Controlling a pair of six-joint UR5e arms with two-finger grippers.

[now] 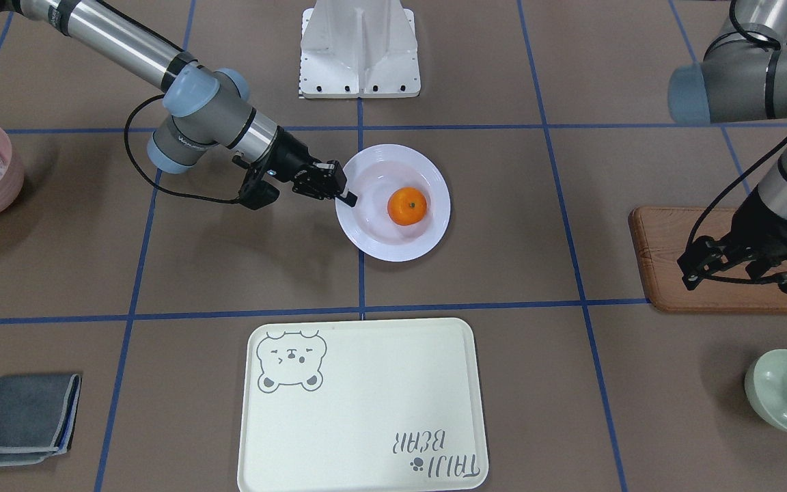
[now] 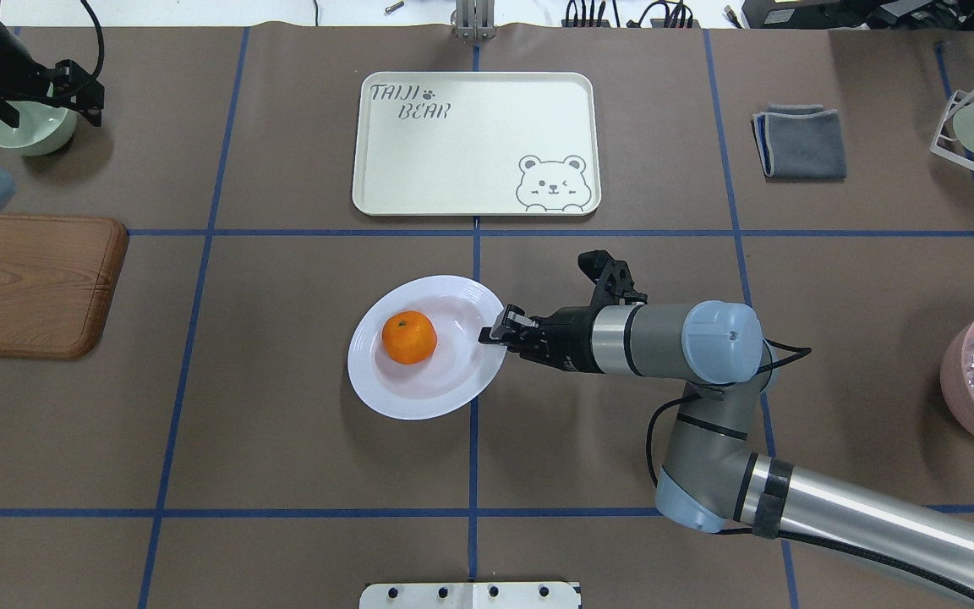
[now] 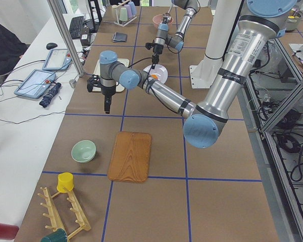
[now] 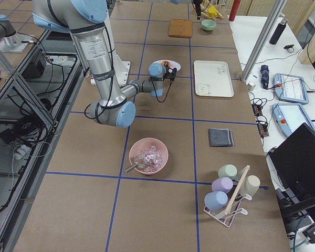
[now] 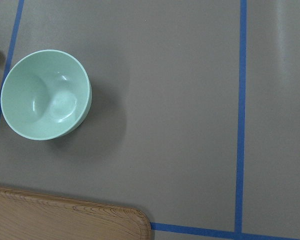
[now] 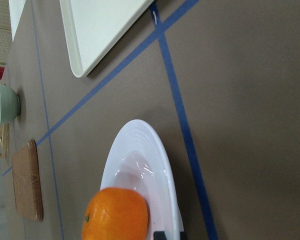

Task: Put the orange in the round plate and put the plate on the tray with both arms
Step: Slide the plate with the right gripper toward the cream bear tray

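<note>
Fruit first: the small round orange citrus [image 1: 407, 206] already sits in the well of the glossy white round deep plate [image 1: 393, 250], a little off centre. So we judge the step in hand to be carrying the plate to the large pale cream rectangular tray [image 1: 366, 417], which lies bare just across a blue tape line from the plate.

Our right hand [image 1: 346, 197] is at the plate's ridged rim. Its jaws are drawn close together, and it appears to pinch that rim, with one fingertip lying over the inner lip. Our left hand [image 1: 742, 272] hangs well apart over the edge of the brown wooden board [image 1: 660, 273], near the pale green bowl [image 1: 786, 393]. It is wide open, and nothing shows between its jaws.

To do this well, we would bring the left hand to the rim opposite the right and take a firm pinch there before any lift. The orange is loose and round, so the plate must be kept level. Both hands should rise together and move at one pace, then lower the plate onto the tray's plain middle.

Grey lettering on the tray reads "TAIJI BEAR", with a paw print beside it and a bear face in the opposite corner. Lettering on the right arm's wrist joint is too small to read.
</note>
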